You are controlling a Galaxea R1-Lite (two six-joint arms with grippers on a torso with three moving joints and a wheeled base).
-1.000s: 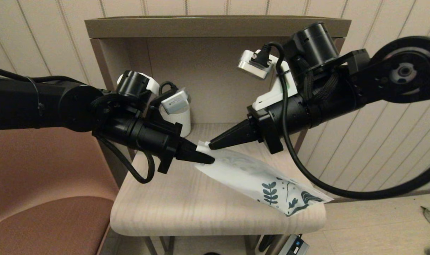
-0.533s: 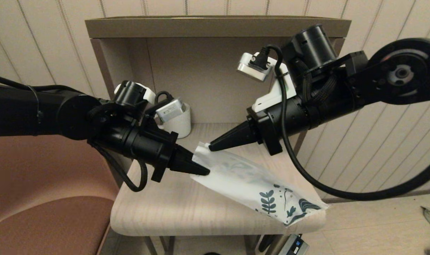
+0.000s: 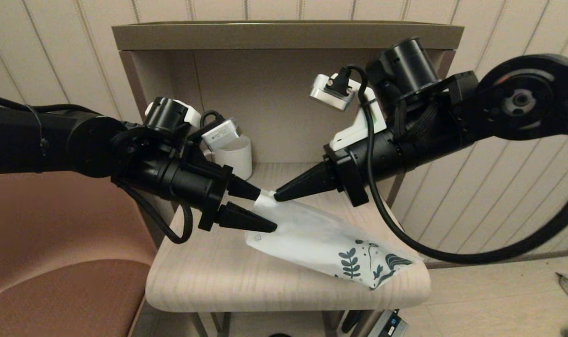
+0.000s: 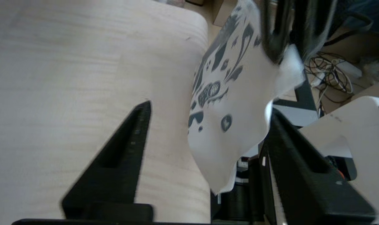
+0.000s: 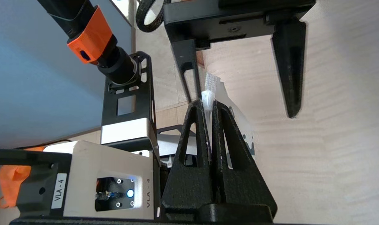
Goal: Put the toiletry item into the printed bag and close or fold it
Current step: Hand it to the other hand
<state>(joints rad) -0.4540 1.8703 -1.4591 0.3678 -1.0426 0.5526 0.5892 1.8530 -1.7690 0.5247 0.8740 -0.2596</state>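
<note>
White printed bag (image 3: 312,234) pinched by right gripper (image 3: 278,194)

Wall (image 3: 54,51): pale panelling with thin vertical grooves. Shelf unit (image 3: 284,35): brown, open-fronted, flat top board, beige back panel. Tabletop (image 3: 218,276): light wood grain, rounded front corners, under the shelf unit. Chair (image 3: 54,262): reddish-brown upholstery, left of the tabletop. Floor (image 3: 499,299): beige, lower right. Light: dim, warm.

Left gripper (image 3: 265,210) now apart (printed bag (image 3: 321,241) lower)
</note>
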